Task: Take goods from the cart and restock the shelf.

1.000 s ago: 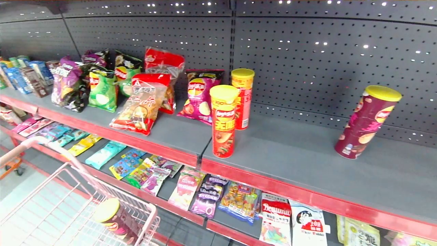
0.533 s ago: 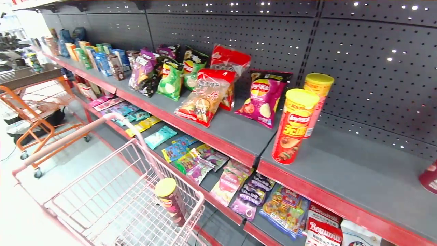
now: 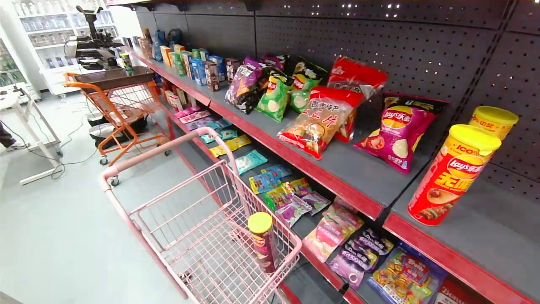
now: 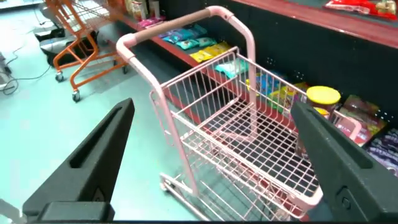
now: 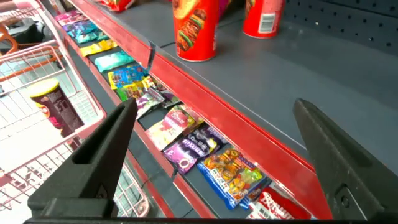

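Note:
A pink wire cart (image 3: 168,202) stands on the floor in front of the shelf (image 3: 320,173). Upright in the cart's corner nearest the shelf is a maroon chip can with a yellow lid (image 3: 262,240), also visible from both wrists (image 4: 320,106) (image 5: 53,106). Two red chip cans (image 3: 453,175) (image 3: 491,120) stand on the upper grey shelf board at the right. My left gripper (image 4: 212,107) is open short of the cart, pointing toward it, with nothing held. My right gripper (image 5: 216,106) is open and empty back in front of the shelf, pointing toward it.
Bags of chips (image 3: 316,122) and boxes fill the upper board to the left of the cans. Flat candy packets (image 3: 274,194) cover the lower shelf. An orange cart (image 3: 122,101) stands farther down the aisle. Open floor lies left of the pink cart.
The head camera has swung to the left: the cart and aisle come into view and the maroon can at the shelf's right has left the picture. No object has moved.

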Motion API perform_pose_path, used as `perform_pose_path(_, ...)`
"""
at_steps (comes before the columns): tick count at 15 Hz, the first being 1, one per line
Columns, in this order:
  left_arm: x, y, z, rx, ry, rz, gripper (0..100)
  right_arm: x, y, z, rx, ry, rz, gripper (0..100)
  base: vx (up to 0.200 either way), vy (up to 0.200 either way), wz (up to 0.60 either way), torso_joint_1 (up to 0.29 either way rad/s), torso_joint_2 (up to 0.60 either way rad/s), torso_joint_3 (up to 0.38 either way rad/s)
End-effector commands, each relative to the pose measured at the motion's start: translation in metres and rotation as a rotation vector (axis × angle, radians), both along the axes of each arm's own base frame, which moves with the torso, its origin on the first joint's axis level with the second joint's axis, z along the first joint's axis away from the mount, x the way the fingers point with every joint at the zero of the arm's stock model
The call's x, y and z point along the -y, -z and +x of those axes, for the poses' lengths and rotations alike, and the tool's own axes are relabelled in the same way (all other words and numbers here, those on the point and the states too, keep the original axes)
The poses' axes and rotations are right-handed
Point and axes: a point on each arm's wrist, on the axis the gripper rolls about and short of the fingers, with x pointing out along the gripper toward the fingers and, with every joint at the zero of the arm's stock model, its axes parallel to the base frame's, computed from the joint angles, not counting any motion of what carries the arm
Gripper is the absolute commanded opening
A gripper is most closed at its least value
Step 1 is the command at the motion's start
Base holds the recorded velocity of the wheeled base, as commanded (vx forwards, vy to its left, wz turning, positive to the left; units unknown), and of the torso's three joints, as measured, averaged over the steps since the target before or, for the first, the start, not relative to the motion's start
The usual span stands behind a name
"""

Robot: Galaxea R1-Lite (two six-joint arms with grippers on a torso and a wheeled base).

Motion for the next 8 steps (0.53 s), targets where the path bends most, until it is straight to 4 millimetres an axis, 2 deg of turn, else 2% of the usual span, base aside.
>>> perform_pose_path(1, 0.0000, 0.0000, 0.0001, -0.002, -0.001, 0.000, 100, 0.0000, 0.0004, 0.0001, -0.001, 0.001, 0.000, 100, 0.000, 0.000, 0.00, 0.000, 0.00, 0.000)
perform_pose_path(8, 0.0000, 0.0000, 0.0001, -0.002, -0.001, 0.000, 100, 0.0000, 0.0004, 0.0001, -0.001, 0.001, -0.001, 100, 0.000, 0.000, 0.00, 0.000, 0.00, 0.000)
